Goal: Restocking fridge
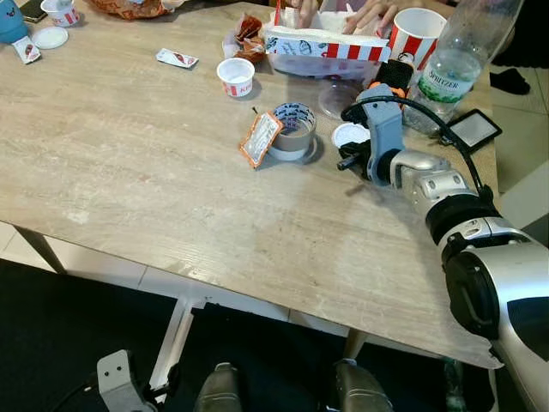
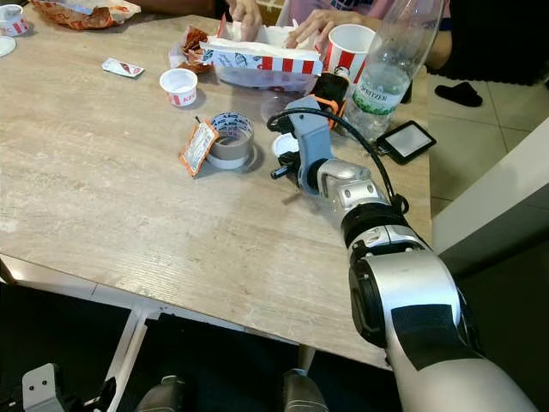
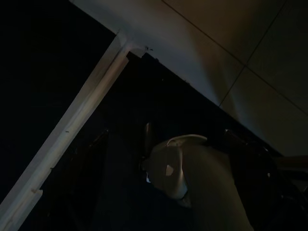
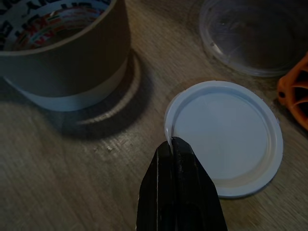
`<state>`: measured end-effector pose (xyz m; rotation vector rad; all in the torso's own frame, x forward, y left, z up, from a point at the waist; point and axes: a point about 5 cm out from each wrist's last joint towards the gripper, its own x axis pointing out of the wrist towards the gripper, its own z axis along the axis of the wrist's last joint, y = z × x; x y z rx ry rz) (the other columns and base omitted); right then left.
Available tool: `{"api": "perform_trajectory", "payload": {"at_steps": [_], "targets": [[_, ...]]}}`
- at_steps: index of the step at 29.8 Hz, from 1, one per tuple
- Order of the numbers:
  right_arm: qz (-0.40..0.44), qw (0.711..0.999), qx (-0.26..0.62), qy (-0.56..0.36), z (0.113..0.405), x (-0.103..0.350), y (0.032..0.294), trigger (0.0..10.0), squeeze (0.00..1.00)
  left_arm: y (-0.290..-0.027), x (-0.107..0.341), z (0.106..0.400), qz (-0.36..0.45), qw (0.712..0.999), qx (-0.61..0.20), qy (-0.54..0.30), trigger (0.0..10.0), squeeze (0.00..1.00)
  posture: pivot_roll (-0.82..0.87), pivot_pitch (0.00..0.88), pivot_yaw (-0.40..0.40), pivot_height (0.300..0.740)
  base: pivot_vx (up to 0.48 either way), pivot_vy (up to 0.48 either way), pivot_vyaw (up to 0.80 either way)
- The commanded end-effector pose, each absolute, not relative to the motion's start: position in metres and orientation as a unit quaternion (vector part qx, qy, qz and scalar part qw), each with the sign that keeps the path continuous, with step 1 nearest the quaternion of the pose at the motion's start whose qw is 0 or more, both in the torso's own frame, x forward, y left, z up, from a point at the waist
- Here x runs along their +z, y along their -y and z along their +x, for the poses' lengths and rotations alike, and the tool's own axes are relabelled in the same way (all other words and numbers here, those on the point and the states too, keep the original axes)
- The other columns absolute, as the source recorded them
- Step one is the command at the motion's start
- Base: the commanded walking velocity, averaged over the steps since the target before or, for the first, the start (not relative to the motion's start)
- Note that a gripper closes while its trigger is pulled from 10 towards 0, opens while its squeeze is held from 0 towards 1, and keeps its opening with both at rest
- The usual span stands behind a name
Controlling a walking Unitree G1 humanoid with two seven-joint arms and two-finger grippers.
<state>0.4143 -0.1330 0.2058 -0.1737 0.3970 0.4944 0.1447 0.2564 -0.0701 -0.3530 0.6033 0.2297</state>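
Note:
My right gripper (image 4: pixel 172 142) is low over the wooden table (image 1: pixel 129 172), its black fingers shut together on the near rim of a flat white plastic lid (image 4: pixel 224 134). In the eye views, that lid (image 1: pixel 350 133) lies just right of a roll of grey tape (image 1: pixel 293 129). A clear plastic water bottle (image 1: pixel 450 69) stands beyond my right wrist. My left arm hangs idle below the table's edge (image 1: pixel 116 378); its wrist view is dark, with floor tiles and a table leg.
An orange sauce packet (image 1: pixel 260 139) leans on the tape. A clear lid (image 4: pixel 250 33), a red-striped food box (image 1: pixel 322 47), a red-white paper cup (image 1: pixel 416 34) and a small sauce cup (image 1: pixel 235 77) stand behind. A person's hands (image 1: pixel 377 13) rest at the box. A black phone (image 1: pixel 474 130) lies right.

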Motion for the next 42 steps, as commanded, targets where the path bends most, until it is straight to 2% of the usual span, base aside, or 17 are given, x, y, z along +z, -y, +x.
{"api": "perform_trajectory", "payload": {"at_steps": [1, 6, 12, 17, 24, 28, 29, 30, 32, 35, 36, 37, 38, 40, 42], "targets": [[-0.064, 0.937, 0.242, -0.245, 0.407, 0.184, 0.14, 0.0, 0.0, -0.259, -0.077, 0.129, -0.179, 0.922, 0.133, -0.318, 10.0, 0.0, 0.01, 0.262, -0.051, 0.74, 0.0, 0.0, 0.0], [-0.038, 0.941, 0.245, -0.228, 0.409, 0.193, 0.142, 0.0, 0.0, -0.264, -0.076, 0.128, -0.179, 0.92, 0.144, -0.316, 10.0, 0.0, 0.01, 0.25, -0.052, 0.74, 0.0, 0.0, 0.0], [0.034, 0.948, 0.273, -0.162, 0.414, 0.222, 0.148, 0.0, 0.0, -0.265, -0.073, 0.137, -0.184, 0.921, 0.151, -0.308, 10.0, 0.0, 0.0, 0.223, -0.054, 0.74, 0.0, 0.0, 0.0], [0.098, 0.934, 0.325, -0.109, 0.414, 0.244, 0.152, 0.0, 0.0, -0.263, -0.07, 0.147, -0.188, 0.923, 0.151, -0.301, 10.0, 0.0, -0.01, 0.197, -0.051, 0.74, 0.0, 0.0, 0.0], [0.14, 0.883, 0.445, -0.047, 0.404, 0.253, 0.148, 0.0, 0.0, -0.263, -0.067, 0.158, -0.192, 0.924, 0.153, -0.293, 10.0, 0.0, -0.01, 0.17, -0.043, 0.74, 0.0, 0.0, 0.0], [0.146, 0.873, 0.464, -0.041, 0.401, 0.25, 0.148, 0.0, 0.0, -0.264, -0.066, 0.159, -0.193, 0.924, 0.154, -0.293, 10.0, 0.0, -0.01, 0.165, -0.04, 0.74, 0.0, 0.0, 0.0], [0.158, 0.851, 0.5, -0.022, 0.396, 0.245, 0.147, 0.0, 0.0, -0.264, -0.066, 0.16, -0.193, 0.923, 0.155, -0.294, 10.0, 0.0, -0.01, 0.158, -0.033, 0.74, 0.0, 0.0, 0.0], [0.158, 0.851, 0.5, -0.022, 0.396, 0.245, 0.147, 0.0, 0.0, -0.264, -0.066, 0.16, -0.193, 0.923, 0.155, -0.294, 10.0, 0.0, -0.01, 0.158, -0.033, 0.74, 0.0, 0.0, 0.0], [0.175, 0.828, 0.532, -0.002, 0.39, 0.242, 0.145, 0.0, 0.0, -0.265, -0.066, 0.161, -0.193, 0.922, 0.155, -0.296, 10.0, 0.0, -0.01, 0.153, -0.029, 0.74, 0.0, 0.0, 0.0], [0.183, 0.816, 0.548, 0.007, 0.387, 0.239, 0.143, 0.0, 0.0, -0.264, -0.067, 0.16, -0.193, 0.921, 0.154, -0.302, 10.0, 0.0, -0.01, 0.147, -0.024, 0.74, 0.0, 0.0, 0.0], [0.214, 0.787, 0.577, 0.036, 0.38, 0.237, 0.136, 0.0, 0.0, -0.262, -0.071, 0.156, -0.19, 0.915, 0.156, -0.321, 10.0, 0.0, -0.01, 0.135, -0.014, 0.74, 0.0, 0.0, 0.0], [0.227, 0.776, 0.587, 0.048, 0.377, 0.236, 0.134, 0.0, 0.0, -0.261, -0.072, 0.153, -0.19, 0.912, 0.157, -0.328, 10.0, 0.0, -0.01, 0.135, -0.014, 0.74, 0.0, 0.0, 0.0], [0.227, 0.776, 0.587, 0.048, 0.377, 0.236, 0.134, 0.0, 0.0, -0.261, -0.072, 0.153, -0.19, 0.912, 0.157, -0.328, 10.0, 0.0, -0.01, 0.135, -0.014, 0.74, 0.0, 0.0, 0.0], [0.248, 0.749, 0.61, 0.07, 0.37, 0.236, 0.126, 0.0, 0.0, -0.258, -0.077, 0.148, -0.188, 0.905, 0.156, -0.349, 10.0, 0.0, -0.01, 0.123, -0.009, 0.74, 0.0, 0.0, 0.0], [0.257, 0.74, 0.616, 0.077, 0.367, 0.236, 0.123, 0.0, 0.0, -0.256, -0.079, 0.146, -0.187, 0.903, 0.154, -0.356, 10.0, 0.0, -0.01, 0.122, -0.007, 0.74, 0.0, 0.0, 0.0]]}}
